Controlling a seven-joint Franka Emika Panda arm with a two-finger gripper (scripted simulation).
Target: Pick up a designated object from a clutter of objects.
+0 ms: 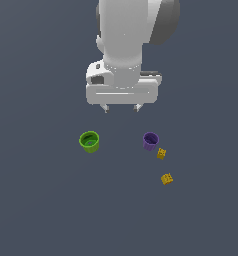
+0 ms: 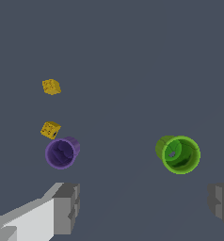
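The small purple cup [image 1: 150, 141] stands upright on the grey floor, toward the exterior view's right; it also shows in the wrist view [image 2: 62, 152]. A green cup [image 1: 89, 141] stands upright to its left, also in the wrist view [image 2: 180, 154]. Two tiny yellow perforated blocks [image 1: 161, 153] [image 1: 166, 178] lie beside the purple cup, and both show in the wrist view [image 2: 50, 130] [image 2: 51, 86]. My gripper [image 1: 121, 108] hangs open and empty above the floor, behind and between the two cups. Its fingertips [image 2: 67, 207] are wide apart.
The flat dark grey floor [image 1: 41, 200] extends all around the four objects. The white arm body [image 1: 126, 40] fills the upper middle of the exterior view.
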